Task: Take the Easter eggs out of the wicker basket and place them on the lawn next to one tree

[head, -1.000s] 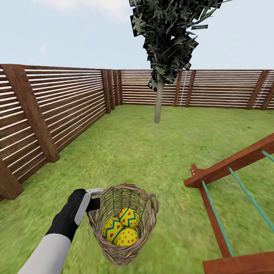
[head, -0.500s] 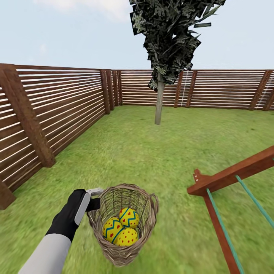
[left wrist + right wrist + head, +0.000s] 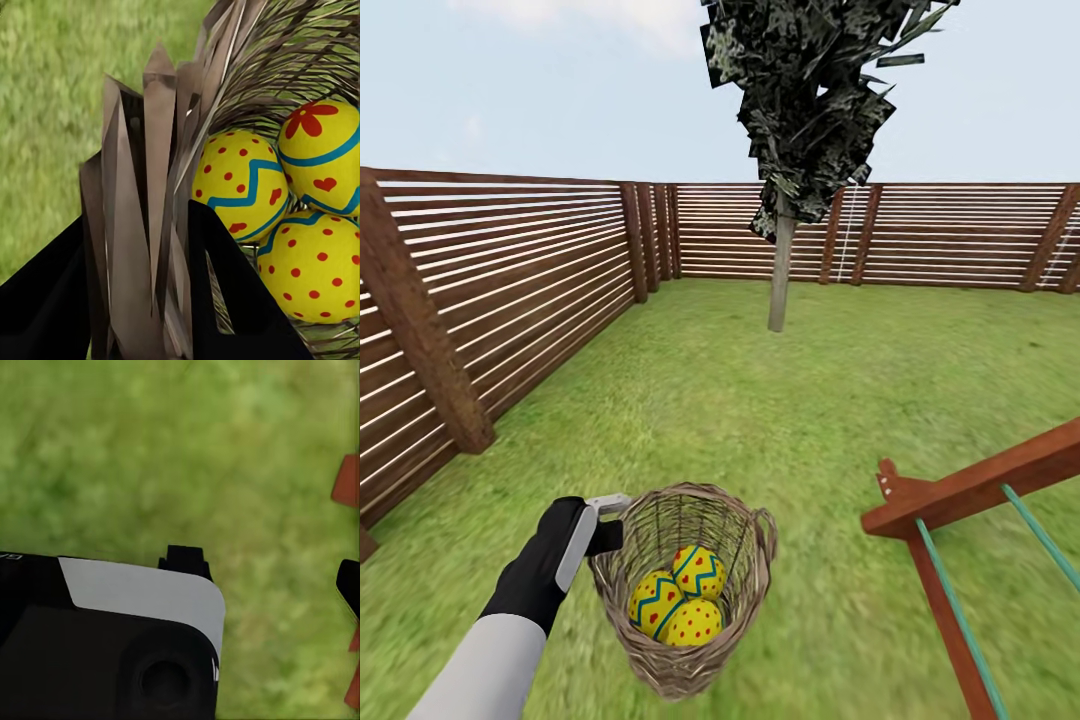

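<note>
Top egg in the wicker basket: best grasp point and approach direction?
Grip the top egg across its narrow sides, coming straight down through the open mouth of the wicker basket. The tall woven walls block any sideways approach, and this egg sits highest on the other two eggs, so its upper half is exposed. The left gripper is clamped on the rim, so the right arm seems the likelier choice.

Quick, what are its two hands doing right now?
Left gripper: shut on the rim of the wicker basket, eggs inside.
Right gripper: cannot be told; its fingers are not clearly seen.
</note>
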{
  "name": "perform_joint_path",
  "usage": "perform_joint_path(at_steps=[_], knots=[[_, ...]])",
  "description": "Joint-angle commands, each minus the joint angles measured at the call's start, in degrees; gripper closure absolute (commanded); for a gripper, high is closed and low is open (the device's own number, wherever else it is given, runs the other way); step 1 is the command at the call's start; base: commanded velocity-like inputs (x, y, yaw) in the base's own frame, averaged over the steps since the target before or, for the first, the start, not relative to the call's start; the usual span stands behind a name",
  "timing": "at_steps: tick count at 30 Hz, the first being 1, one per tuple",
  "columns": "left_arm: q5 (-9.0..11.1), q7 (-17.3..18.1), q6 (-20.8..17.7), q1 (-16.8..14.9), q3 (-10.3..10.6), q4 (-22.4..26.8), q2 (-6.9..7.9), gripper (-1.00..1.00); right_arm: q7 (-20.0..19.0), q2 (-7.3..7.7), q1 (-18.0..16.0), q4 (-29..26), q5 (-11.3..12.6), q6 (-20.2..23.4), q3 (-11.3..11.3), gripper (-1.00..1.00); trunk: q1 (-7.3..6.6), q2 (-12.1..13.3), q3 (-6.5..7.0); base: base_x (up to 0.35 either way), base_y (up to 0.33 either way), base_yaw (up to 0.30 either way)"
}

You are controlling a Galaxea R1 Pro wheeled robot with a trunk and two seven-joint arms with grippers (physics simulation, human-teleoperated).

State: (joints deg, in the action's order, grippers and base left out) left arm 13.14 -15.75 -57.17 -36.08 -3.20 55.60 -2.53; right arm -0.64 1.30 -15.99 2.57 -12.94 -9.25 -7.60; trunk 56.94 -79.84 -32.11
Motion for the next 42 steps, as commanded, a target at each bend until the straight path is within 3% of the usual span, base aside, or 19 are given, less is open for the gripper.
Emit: perform_joint_path(at_steps=[1,16,42], knots=[[1.1,-0.4,-0.1,0.0,-0.1,0.0,-0.01,1.0,-0.1,0.04,-0.1,0.2,-0.4,-0.4,-0.5,-1.0,0.03,0.0,-0.05,0.32,0.0,0.0],[1.1,-0.4,-0.1,0.0,-0.4,0.0,0.92,1.0,-0.1,0.08,-0.1,0.2,-0.6,-0.4,-0.5,-1.0,0.03,0.0,-0.05,0.32,0.0,0.0],[1.2,-0.4,-0.1,0.0,-0.4,0.0,0.77,1.0,-0.1,0.02,-0.1,0.2,-0.1,-0.4,-0.5,-1.0,0.03,0.0,-0.05,0.32,0.0,0.0]])
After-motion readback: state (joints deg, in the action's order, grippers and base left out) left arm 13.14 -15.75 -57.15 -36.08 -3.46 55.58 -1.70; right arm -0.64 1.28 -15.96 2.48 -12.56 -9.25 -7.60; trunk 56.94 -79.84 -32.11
